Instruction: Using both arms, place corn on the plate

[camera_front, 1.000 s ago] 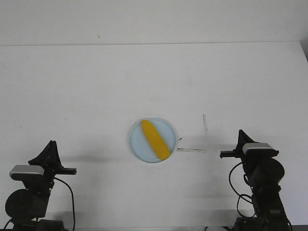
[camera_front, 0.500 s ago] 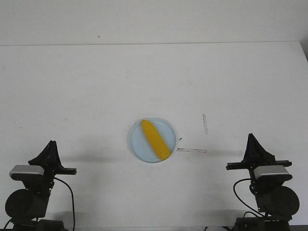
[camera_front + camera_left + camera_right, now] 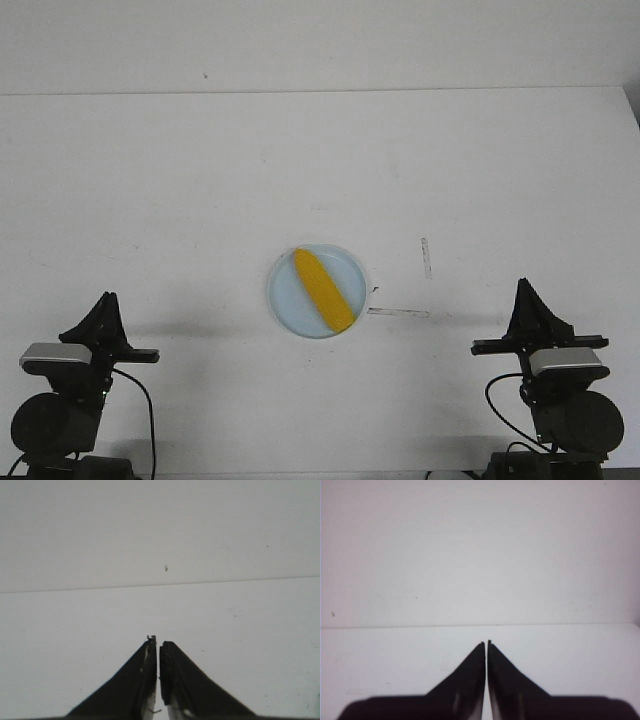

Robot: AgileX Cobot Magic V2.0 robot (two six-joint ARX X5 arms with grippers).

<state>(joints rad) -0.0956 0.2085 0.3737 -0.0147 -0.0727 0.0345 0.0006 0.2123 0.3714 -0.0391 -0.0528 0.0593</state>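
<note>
The yellow corn (image 3: 323,290) lies diagonally on the pale blue plate (image 3: 290,305) in the middle of the white table. My left gripper (image 3: 105,300) is parked at the near left, far from the plate, its fingers shut with nothing between them (image 3: 158,641). At the near right my right gripper (image 3: 524,287) is also shut and empty (image 3: 486,642). Neither wrist view shows the corn, only bare table and wall and, in the left one, a sliver of the plate's edge.
Two thin strips of tape (image 3: 398,312) (image 3: 426,257) lie on the table just right of the plate. The table's far edge (image 3: 320,92) meets a white wall.
The right arm has shifted slightly right and back to its parked pose at the near right. The left arm, corn and plate have not moved.
</note>
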